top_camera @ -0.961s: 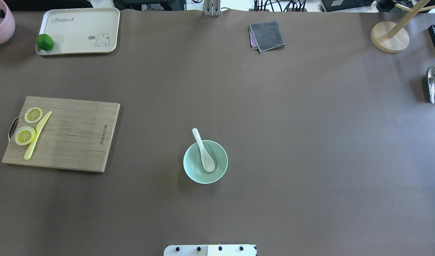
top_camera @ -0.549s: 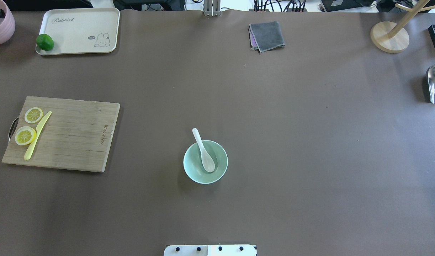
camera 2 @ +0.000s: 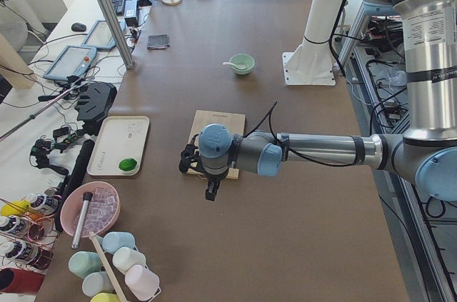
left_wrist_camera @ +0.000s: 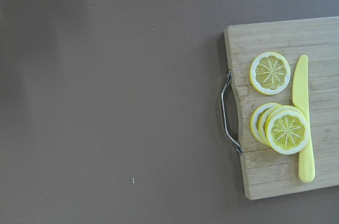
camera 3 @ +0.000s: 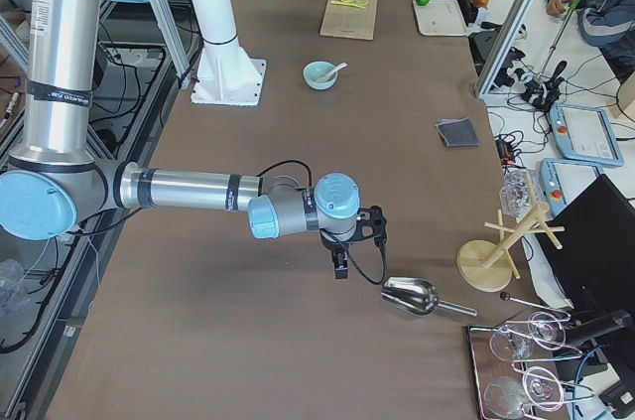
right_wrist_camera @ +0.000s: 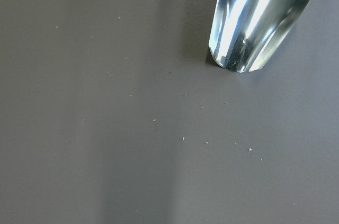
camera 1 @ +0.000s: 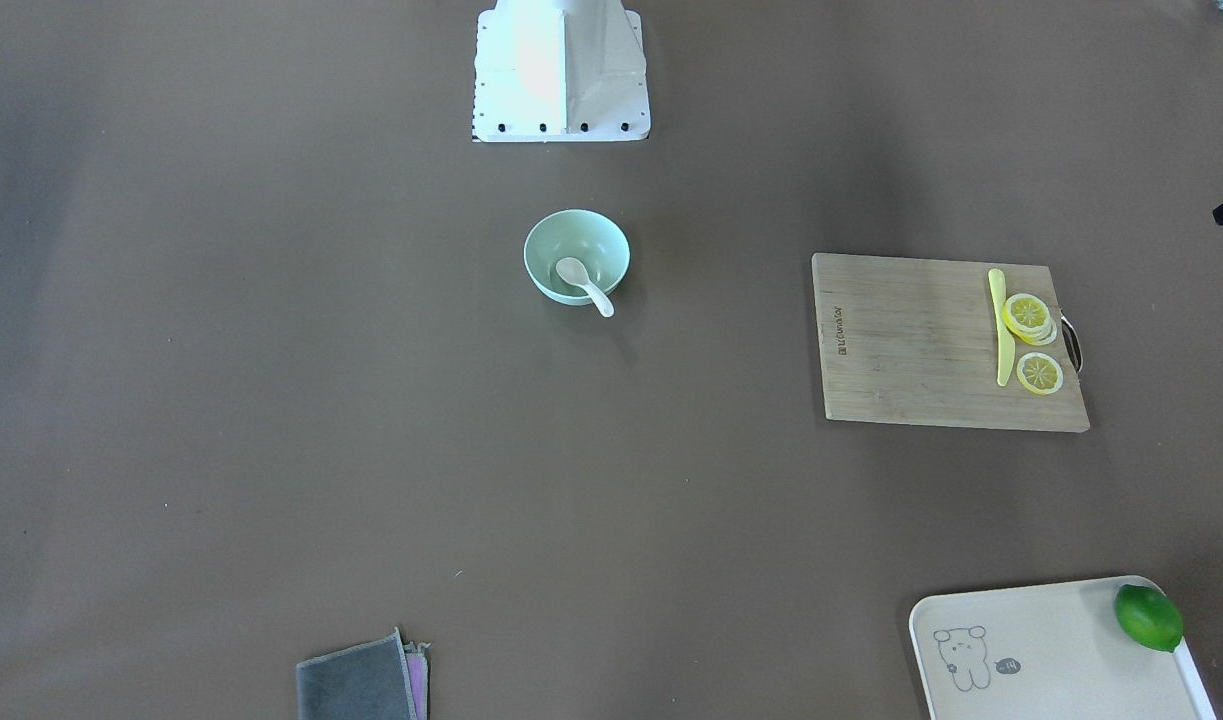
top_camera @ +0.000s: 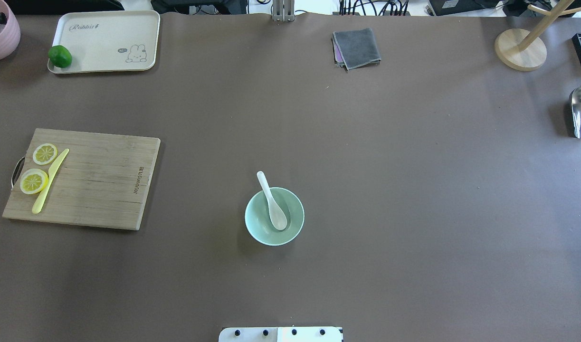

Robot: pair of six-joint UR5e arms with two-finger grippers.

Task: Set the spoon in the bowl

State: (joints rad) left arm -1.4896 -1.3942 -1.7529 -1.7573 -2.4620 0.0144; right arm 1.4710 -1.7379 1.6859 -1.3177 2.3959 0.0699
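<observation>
Evidently, change: none; the overhead view matched the two before it.
Spoon: the spoon [top_camera: 272,204] lay with its scoop inside the bowl [top_camera: 259,228], handle leaning over the far rim.
Bowl: on the table [top_camera: 414,190], mid-front of the base.
Left jaws [camera 2: 211,192]: parked over the cutting board [top_camera: 100,180]; opening cannot be told.
Right jaws [camera 3: 340,267]: near the metal scoop [camera 3: 412,295]; likewise untellable.
Meaning: placement looked finished.
</observation>
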